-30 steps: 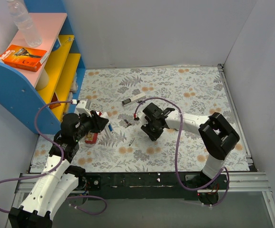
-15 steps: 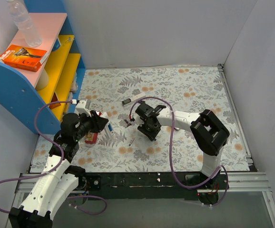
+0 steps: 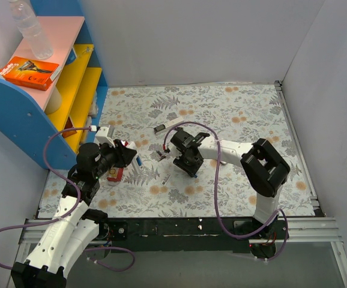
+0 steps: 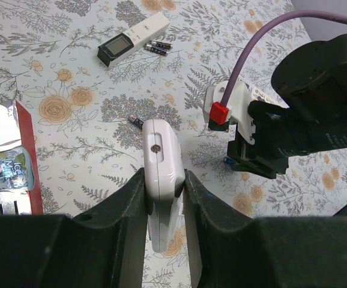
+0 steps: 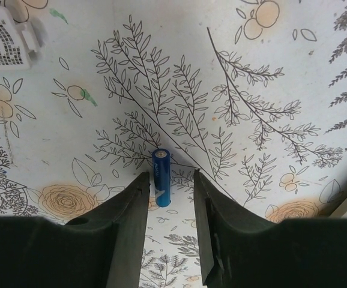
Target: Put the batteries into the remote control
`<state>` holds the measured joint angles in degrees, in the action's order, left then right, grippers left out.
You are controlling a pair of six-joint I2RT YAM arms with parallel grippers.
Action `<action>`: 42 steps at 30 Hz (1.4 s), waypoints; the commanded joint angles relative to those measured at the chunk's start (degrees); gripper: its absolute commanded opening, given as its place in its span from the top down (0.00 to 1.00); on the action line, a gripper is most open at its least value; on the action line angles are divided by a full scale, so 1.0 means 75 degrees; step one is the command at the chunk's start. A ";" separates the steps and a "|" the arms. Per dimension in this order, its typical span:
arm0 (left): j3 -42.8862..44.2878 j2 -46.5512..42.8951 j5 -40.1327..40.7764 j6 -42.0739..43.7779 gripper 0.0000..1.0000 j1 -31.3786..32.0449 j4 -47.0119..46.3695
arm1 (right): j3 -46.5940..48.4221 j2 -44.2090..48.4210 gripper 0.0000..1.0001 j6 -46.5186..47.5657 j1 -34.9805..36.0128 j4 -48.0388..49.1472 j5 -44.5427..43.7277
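floral-print cloth (image 3: 233, 114) over the table, plain white walls around it.

blue battery (image 5: 161, 171) lies flat on the cloth, just right of the table's centre, no label readable on it. right gripper (image 5: 170, 180) is down over it, one finger on each side, a sliver of cloth showing between each finger and the cell; jaws parted, nothing gripped. white grid-patterned piece (image 5: 5, 39) just beyond, to the camera's upper left.

remote control (image 4: 160, 150), white, plain side with one screw facing the left wrist camera, no print visible. left gripper (image 4: 163, 180) is clamped on its lower half, fingers pressed to both long edges. a small blue tip (image 4: 136, 122) pokes out by the remote's far end; cannot tell what it belongs to.

two black batteries (image 4: 160, 47) lie side by side farther back, just beside a white bar (image 4: 132, 40) with a black end.

red-and-silver packet (image 4: 5, 174) near the left arm; lettering starts "ice", rest unclear.

blue, yellow and pink shelf unit (image 3: 17, 108) at far left; orange box (image 3: 32, 72) and clear bottle (image 3: 29, 27) on top, box print too small to read.
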<state>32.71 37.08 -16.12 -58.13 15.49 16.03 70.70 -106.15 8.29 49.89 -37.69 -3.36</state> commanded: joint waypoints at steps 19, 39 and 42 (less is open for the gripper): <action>-0.0283 -0.0244 -0.2725 -0.0066 1.00 -0.0049 -0.1282 | -0.1609 0.2773 0.10 -0.1480 -0.0054 0.1685 -0.0724; -0.0400 -0.0210 -0.3593 -0.0136 1.00 -0.0096 -0.1821 | -0.3508 0.3372 0.23 -0.2453 -0.0171 0.2751 -0.0455; -0.0400 -0.0233 -0.3488 -0.0136 1.00 -0.0108 -0.1798 | -0.3543 0.3173 0.23 -0.2442 -0.0160 0.2846 -0.0432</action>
<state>29.71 35.86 -42.06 -59.00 15.11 3.84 44.82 -80.88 -9.06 48.77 -20.21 -7.33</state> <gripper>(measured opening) 0.248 0.773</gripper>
